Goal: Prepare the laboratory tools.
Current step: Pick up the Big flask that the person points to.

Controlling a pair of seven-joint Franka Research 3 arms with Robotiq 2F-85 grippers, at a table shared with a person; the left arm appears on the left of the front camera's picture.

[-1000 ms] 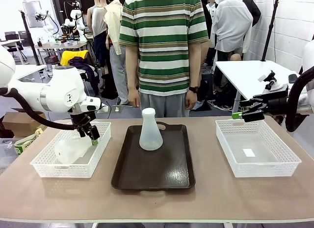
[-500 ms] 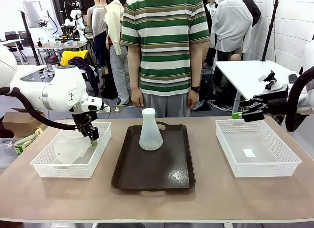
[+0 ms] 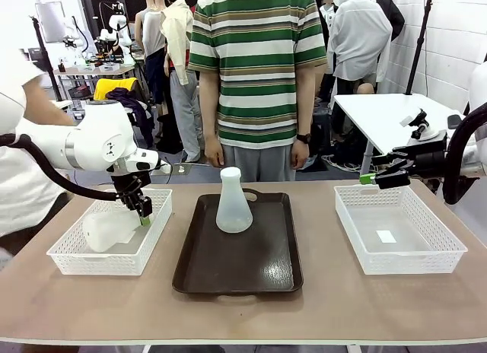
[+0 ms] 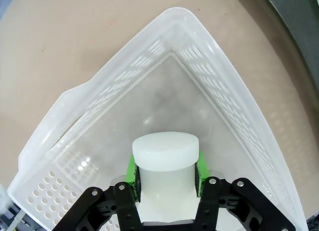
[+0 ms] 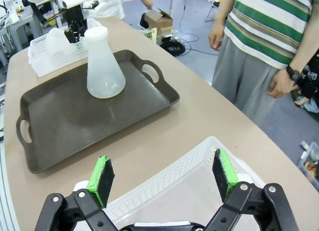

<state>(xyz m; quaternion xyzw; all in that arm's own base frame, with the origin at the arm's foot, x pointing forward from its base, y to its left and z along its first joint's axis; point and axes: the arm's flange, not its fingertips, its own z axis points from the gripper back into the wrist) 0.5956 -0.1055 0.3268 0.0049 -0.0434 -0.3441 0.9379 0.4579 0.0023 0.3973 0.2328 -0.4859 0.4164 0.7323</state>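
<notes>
One frosted flask (image 3: 109, 229) lies on its side in the left white basket (image 3: 72, 260), its neck pointing toward the dark tray (image 3: 237, 273); the left claw (image 4: 166, 166) is clenched on that neck just below the lip, a green pad (image 4: 131, 167) pressed flat against each side. From the front the left claw (image 3: 142, 209) reaches down over the basket's inner end, near the wall closest to the tray. The second flask (image 3: 233, 201) stands upright on the far half of the tray, apart from both arms, base flat and mouth up. The right claw (image 5: 163, 176) hangs released, its pads wide apart, above the far edge of the right basket (image 3: 415, 262). All three containers rest on the tan surface (image 3: 319, 307), tray between the baskets. A person in a striped shirt (image 3: 255, 64) stands at the far side, hands hanging down.
</notes>
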